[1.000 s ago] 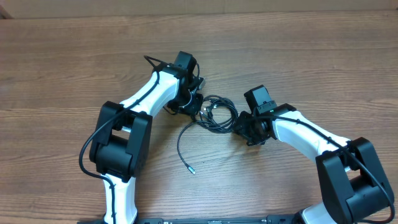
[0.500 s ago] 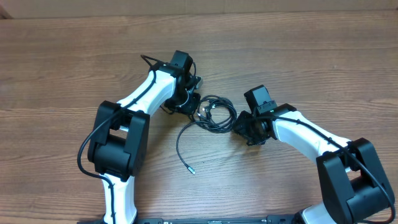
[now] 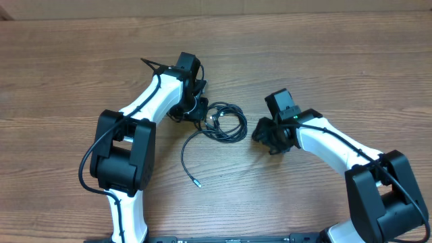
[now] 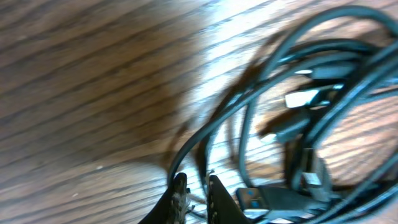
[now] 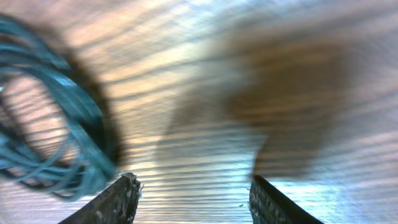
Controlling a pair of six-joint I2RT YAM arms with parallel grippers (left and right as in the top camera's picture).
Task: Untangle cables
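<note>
And the left claw (image 4: 197, 194) pinches one strand, the cables (image 3: 227, 123) coiled just beside it. The right claw (image 5: 191, 198) is spread and empty, coil to its left. Pulling-apart step, I'd say; next, the right must grab an opposing loop.

Setting: a robotics lab bench or test station rather than a home or a shop.

Evidence:
- Two black-and-white robot arms, the left arm (image 3: 152, 101) and the right arm (image 3: 331, 145), stood at the near edge of a table (image 3: 324, 61), one on each side. Both reached toward the middle.
- The table had a brown wood-grain top.
- A black rail (image 3: 236, 239) ran along the near edge between the arm bases.
- Thick black wiring (image 3: 91, 158) looped exposed beside the left arm's near link.
- A small bundle of thin black cables (image 3: 226, 121) lay on the top between the arms.
- A pale tan strip (image 3: 270, 5) showed beyond the far edge. Could not tell whether it was wall or board.
</note>
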